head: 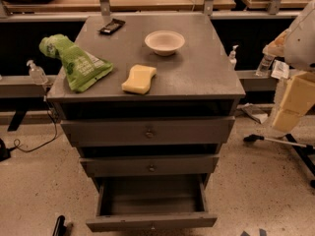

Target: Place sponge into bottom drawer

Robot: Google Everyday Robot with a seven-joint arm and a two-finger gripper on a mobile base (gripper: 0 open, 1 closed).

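Observation:
The pale yellow sponge (139, 78) lies flat on the grey cabinet top (197, 77), near its front edge and a little left of centre. The bottom drawer (151, 221) is pulled open towards me and its inside shows nothing in it. The two upper grey drawers (147, 132) are nearly shut. Parts of my arm (301, 38) show at the right edge, well to the right of the cabinet. The gripper itself is partly in view.
A green bag (76, 63) lies left of the sponge, a white bowl (165, 42) behind it, and a flat black item (112, 26) at the back left. Pump bottles (37, 73) (233, 55) stand on rails beside the cabinet. A chair base (275, 141) is on the floor at right.

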